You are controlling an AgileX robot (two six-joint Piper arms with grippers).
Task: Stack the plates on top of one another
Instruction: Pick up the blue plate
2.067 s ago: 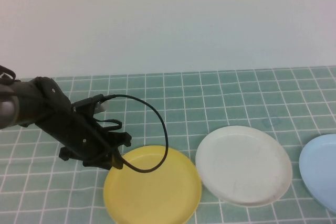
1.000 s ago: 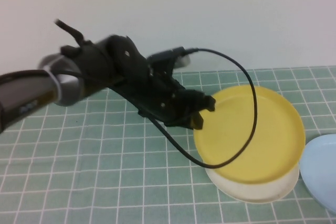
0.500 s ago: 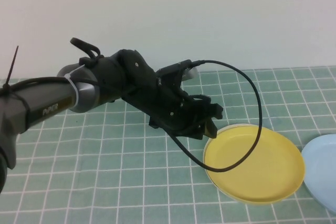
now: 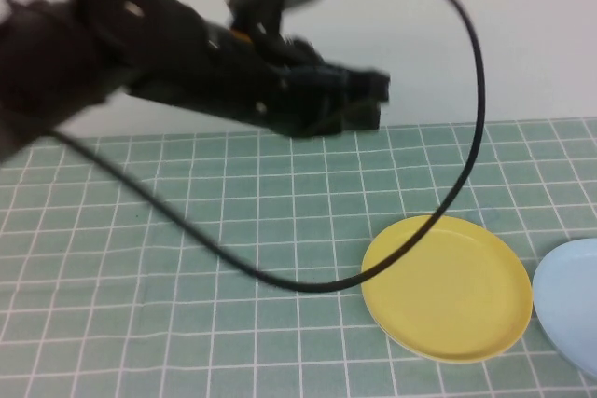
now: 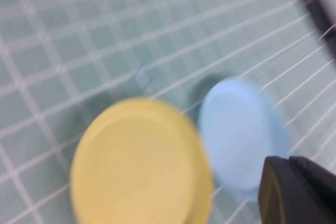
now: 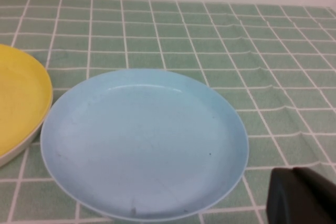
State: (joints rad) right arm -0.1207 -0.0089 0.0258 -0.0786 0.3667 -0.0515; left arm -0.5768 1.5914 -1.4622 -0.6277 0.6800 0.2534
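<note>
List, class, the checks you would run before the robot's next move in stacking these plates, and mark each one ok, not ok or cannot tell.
1. yellow plate sits on the white plate, only a rim sliver showing: ok.
2. light blue plate added to the stack: not ok, it lies alone on the mat beside it.
3. left gripper free of the plates: ok, raised above the mat, shut, empty.
4. right gripper near the light blue plate: ok, shut, holding nothing.
5. Light blue plate unobstructed: ok.
</note>
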